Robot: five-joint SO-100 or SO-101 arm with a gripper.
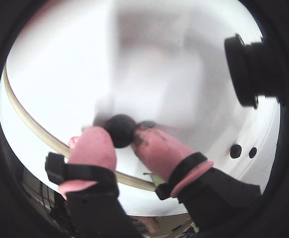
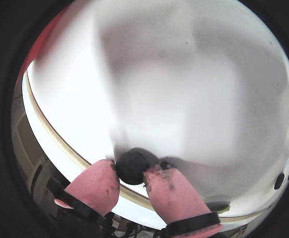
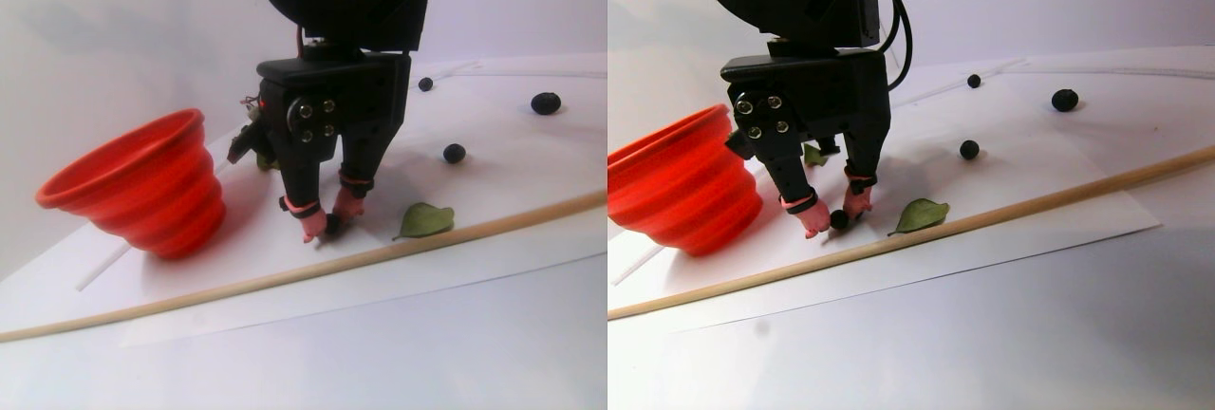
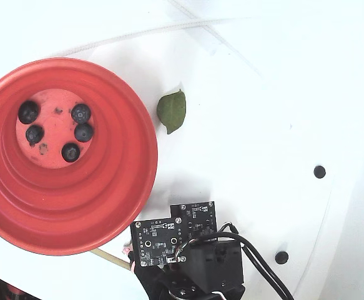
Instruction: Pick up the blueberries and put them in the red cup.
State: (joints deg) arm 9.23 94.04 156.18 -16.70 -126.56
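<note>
Five blueberries [image 4: 75,132] already sit in your red cup [image 4: 107,206], your gripper [image 1: 120,133] is clamped on another, and three wait on the desk [image 4: 244,125].

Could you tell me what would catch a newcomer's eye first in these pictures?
The big red cup fills the left of the fixed view, with five blueberries on its pale bottom. Just right of it in the stereo pair view, the hand reaches down to the white sheet, its pink fingertips pinching one blueberry.

In the fixed view the arm [image 4: 194,256] hides the pincer (fingertips and all).
</note>
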